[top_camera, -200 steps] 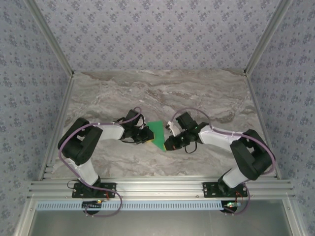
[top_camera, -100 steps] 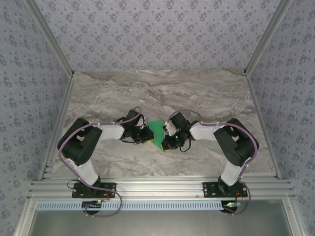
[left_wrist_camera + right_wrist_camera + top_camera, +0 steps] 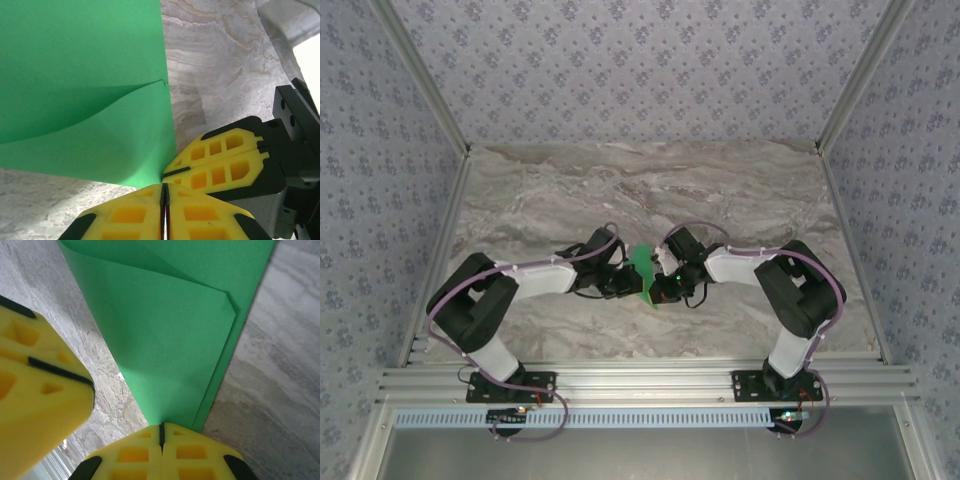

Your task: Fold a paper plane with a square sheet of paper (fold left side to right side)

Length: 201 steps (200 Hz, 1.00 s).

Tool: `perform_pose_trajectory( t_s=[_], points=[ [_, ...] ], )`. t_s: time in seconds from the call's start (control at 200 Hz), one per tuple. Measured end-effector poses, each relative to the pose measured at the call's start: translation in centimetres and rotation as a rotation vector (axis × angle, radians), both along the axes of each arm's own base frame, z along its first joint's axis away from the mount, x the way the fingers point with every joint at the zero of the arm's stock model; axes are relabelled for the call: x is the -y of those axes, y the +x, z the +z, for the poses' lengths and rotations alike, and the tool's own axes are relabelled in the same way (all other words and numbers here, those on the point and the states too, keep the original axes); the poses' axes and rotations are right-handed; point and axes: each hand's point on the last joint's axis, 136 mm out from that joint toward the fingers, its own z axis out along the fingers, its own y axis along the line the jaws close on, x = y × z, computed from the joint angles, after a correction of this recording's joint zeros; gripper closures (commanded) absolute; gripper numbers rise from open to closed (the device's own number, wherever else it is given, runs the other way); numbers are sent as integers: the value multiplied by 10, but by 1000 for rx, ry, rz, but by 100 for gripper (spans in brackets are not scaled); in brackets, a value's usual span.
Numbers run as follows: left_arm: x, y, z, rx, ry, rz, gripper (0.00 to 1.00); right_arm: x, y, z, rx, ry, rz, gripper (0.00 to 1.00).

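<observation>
Left arm (image 3: 535, 277) and right arm (image 3: 740, 265) share one build: smooth white moulded shells between bulky glossy black joint housings (image 3: 470, 300), each on a flat black base plate (image 3: 510, 385). A lilac sheathed cable (image 3: 695, 226) loops along each arm. Left gripper (image 3: 165, 192) and right gripper (image 3: 161, 432) have bright yellow plastic fingers (image 3: 215, 165) with rectangular moulded pockets and black trim, on a black metal bracket (image 3: 290, 107) with round screw holes
</observation>
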Motion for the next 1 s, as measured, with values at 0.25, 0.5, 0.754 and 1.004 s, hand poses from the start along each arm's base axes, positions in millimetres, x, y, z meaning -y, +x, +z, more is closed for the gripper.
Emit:
perform_pose_trajectory(
  t_s=[0.25,0.5,0.754,1.004],
  points=[
    [7,-10,-22,-50,30,-14,90,0,0,0,-1,0,0,100],
    [8,-9,-26,-58,38,-11,91,0,0,-1,-7,-6,-1,100],
    [7,-4,-27,-53,63,-7,91,2,2,-1,-5,-28,-7,100],
    [-6,13,-27,-21,110,19,92,3,3,-1,5,-36,-1,100]
  ],
)
